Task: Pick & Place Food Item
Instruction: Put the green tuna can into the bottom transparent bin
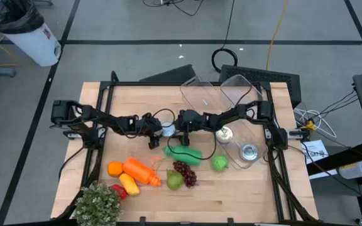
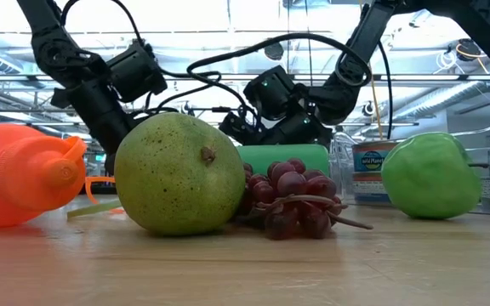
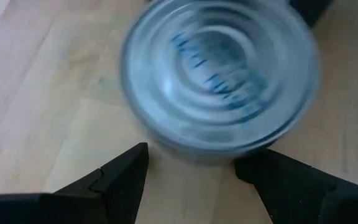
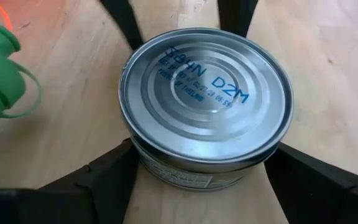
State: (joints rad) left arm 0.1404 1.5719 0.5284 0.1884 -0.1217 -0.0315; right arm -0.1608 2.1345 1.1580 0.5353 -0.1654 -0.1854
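Nearest the front edge lie a green pear (image 1: pixel 174 181), purple grapes (image 1: pixel 185 172), an orange bottle (image 1: pixel 141 171) and a green apple (image 1: pixel 219 163). Just beyond, a green bottle (image 1: pixel 183 154) lies on its side. Farther back, mid-table, the tin can (image 4: pixel 205 106) stands upright. The right gripper (image 4: pixel 199 177) straddles it, fingers apart. The left gripper (image 3: pixel 191 174) faces it from the left, also spread.

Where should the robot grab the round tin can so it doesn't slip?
Probably on the can's curved side wall, coming from above with fingers either side. It stands upright on the table, and its flat lid gives no hold. The right gripper is open around it this way.
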